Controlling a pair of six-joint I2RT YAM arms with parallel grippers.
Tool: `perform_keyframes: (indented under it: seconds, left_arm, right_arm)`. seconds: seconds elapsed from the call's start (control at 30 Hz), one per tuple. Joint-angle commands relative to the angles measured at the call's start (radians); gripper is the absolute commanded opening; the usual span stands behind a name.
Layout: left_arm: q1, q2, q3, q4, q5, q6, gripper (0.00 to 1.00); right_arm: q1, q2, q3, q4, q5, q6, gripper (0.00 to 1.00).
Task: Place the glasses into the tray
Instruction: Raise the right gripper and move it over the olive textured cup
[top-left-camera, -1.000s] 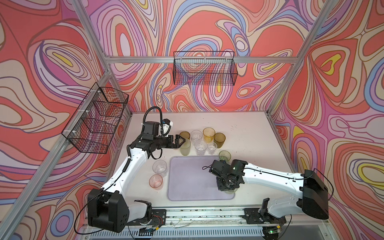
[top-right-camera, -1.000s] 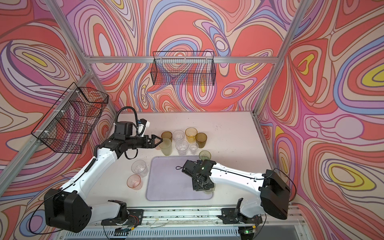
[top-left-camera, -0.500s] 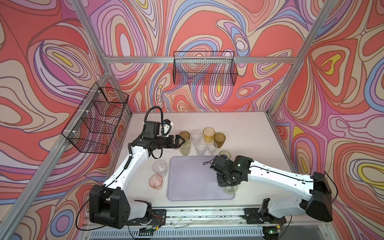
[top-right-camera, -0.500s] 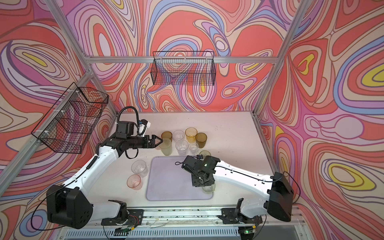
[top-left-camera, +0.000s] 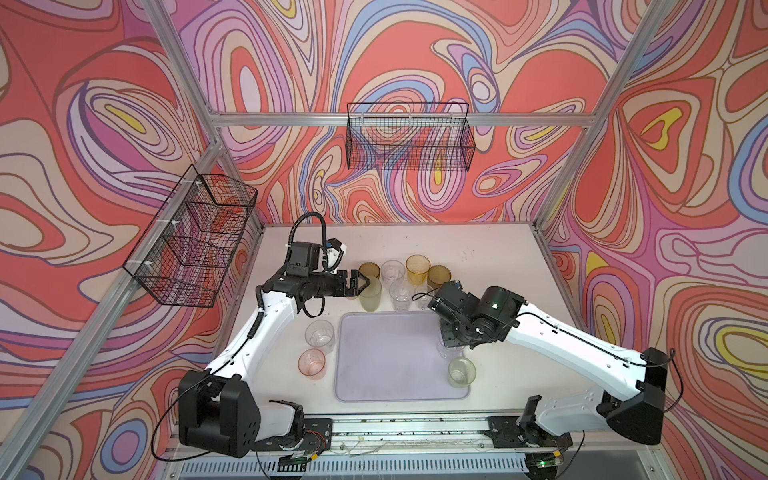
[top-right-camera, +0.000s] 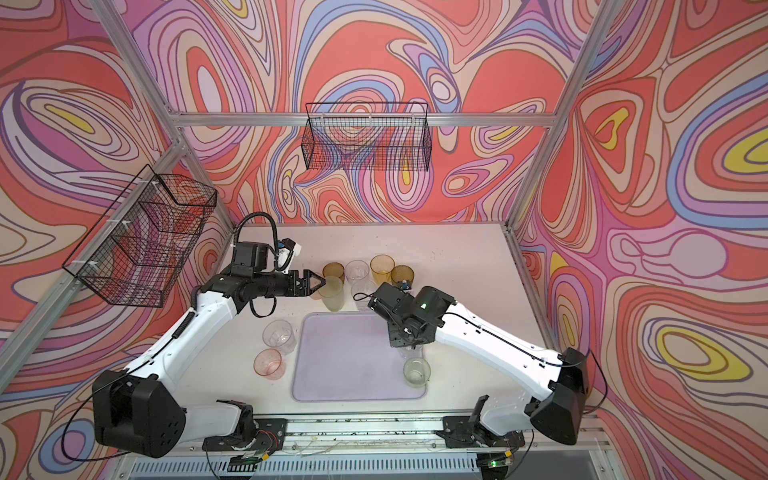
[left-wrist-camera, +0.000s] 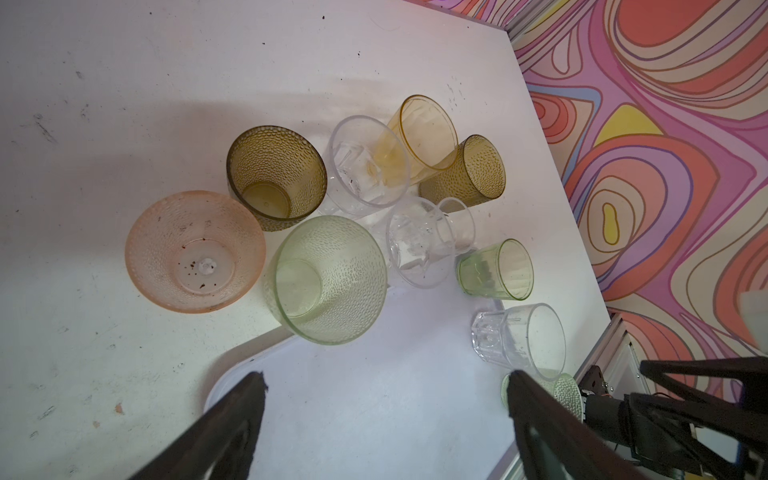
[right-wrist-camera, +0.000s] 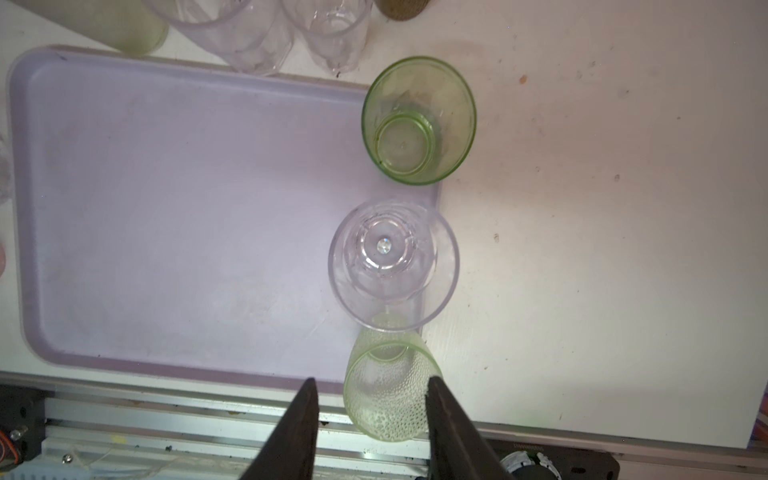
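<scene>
The lilac tray (top-left-camera: 386, 374) (top-right-camera: 345, 374) (right-wrist-camera: 166, 208) lies at the table's front middle. My right gripper (top-left-camera: 451, 343) (right-wrist-camera: 372, 380) hangs open over the tray's right side, above a clear glass (right-wrist-camera: 392, 264). A dimpled pale green glass (top-left-camera: 461, 372) (right-wrist-camera: 388, 395) stands free in the near right corner. A small green glass (right-wrist-camera: 417, 120) sits at the far right corner, on or beside the rim. Behind the tray stand several glasses: pink (left-wrist-camera: 195, 251), olive (left-wrist-camera: 276, 178), tall pale green (top-left-camera: 371, 295) (left-wrist-camera: 328, 278), amber (top-left-camera: 417, 270). My left gripper (top-left-camera: 362, 282) (left-wrist-camera: 384, 384) is wide open and empty beside them.
A clear glass (top-left-camera: 320, 332) and a pink glass (top-left-camera: 311, 363) stand on the table left of the tray. Black wire baskets hang on the back wall (top-left-camera: 409, 137) and the left wall (top-left-camera: 195, 245). An aluminium rail (top-left-camera: 395, 428) runs along the table's front edge.
My right gripper has opened off the dimpled green glass, left it standing in the tray's near right corner, and drawn back and up. The left arm has barely moved.
</scene>
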Motion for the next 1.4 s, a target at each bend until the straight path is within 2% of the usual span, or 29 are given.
perform_keyframes:
  seconds: [0.0, 0.1, 0.33, 0.63, 1.0, 1.27, 1.37]
  left_arm:
    - [-0.004, -0.008, 0.025, -0.017, 0.002, 0.018, 0.94]
    - [-0.005, -0.008, 0.025, -0.019, 0.006, 0.017, 0.94]
    - [-0.006, -0.011, 0.022, -0.013, 0.022, 0.008, 0.94]
    - [-0.01, -0.015, 0.017, -0.009, 0.034, 0.004, 0.94]
    - [-0.013, 0.0, 0.036, -0.045, 0.056, 0.018, 0.94]
    - [-0.053, 0.012, 0.111, -0.23, 0.028, 0.081, 0.95]
    - [-0.054, -0.009, 0.084, -0.208, 0.05, 0.063, 0.96]
  right_arm:
    - [-0.072, 0.014, 0.044, 0.015, -0.003, -0.121, 0.44]
    - [-0.128, 0.043, 0.064, 0.029, -0.015, -0.17, 0.39]
    - [-0.228, 0.106, 0.091, 0.147, -0.103, -0.267, 0.4]
    - [-0.329, 0.233, 0.191, 0.208, -0.133, -0.394, 0.4]
    - [-0.379, 0.407, 0.353, 0.241, -0.163, -0.505, 0.42]
    - [-0.392, 0.557, 0.457, 0.256, -0.205, -0.528, 0.4]
    - [-0.393, 0.591, 0.483, 0.262, -0.21, -0.526, 0.39]
